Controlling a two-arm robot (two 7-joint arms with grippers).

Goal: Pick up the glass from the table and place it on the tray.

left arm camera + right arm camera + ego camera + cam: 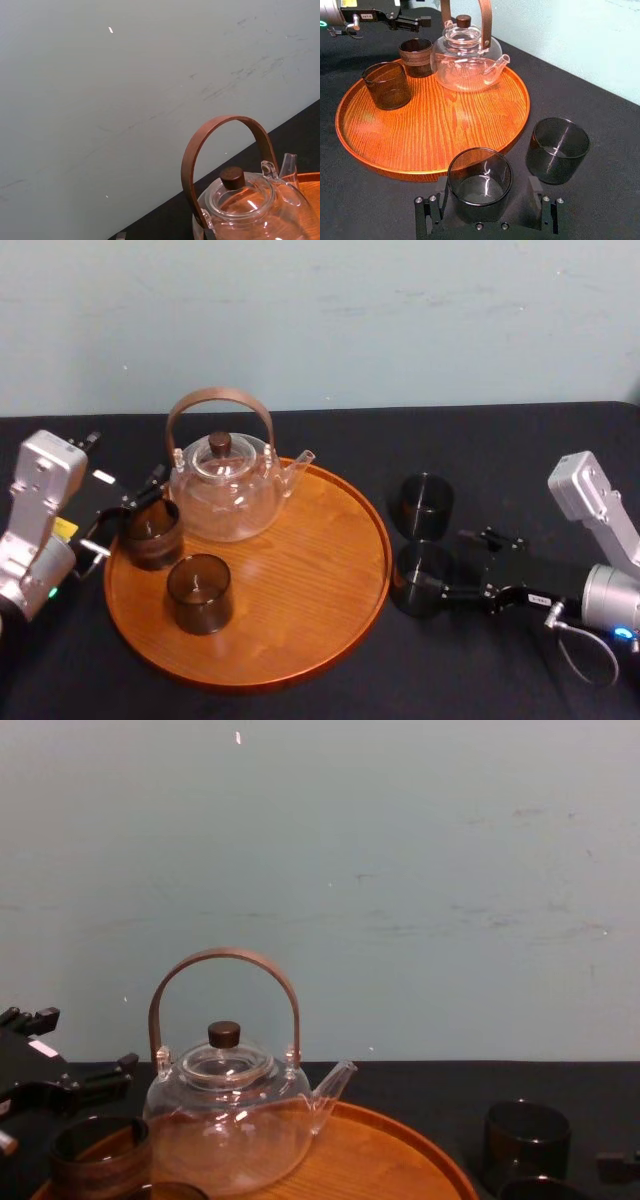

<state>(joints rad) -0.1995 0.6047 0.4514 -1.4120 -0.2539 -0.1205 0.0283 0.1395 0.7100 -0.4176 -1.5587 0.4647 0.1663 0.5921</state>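
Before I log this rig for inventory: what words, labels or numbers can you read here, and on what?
Nothing here is legible.
White tag on the right gripper: too small to read.
White label on the left gripper: print too blurred to read.
Yellow sticker on the left arm: unreadable.

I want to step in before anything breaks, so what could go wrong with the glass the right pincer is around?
The right pincer straddles the near glass with jaws open, and the tray has a raised rim right beside it: a low carry might clip that rim. The second glass stands close on the other side, so a finger could nudge it. Smooth glass may slip if gripped off-centre. The left pincer sits at the tray's left edge.
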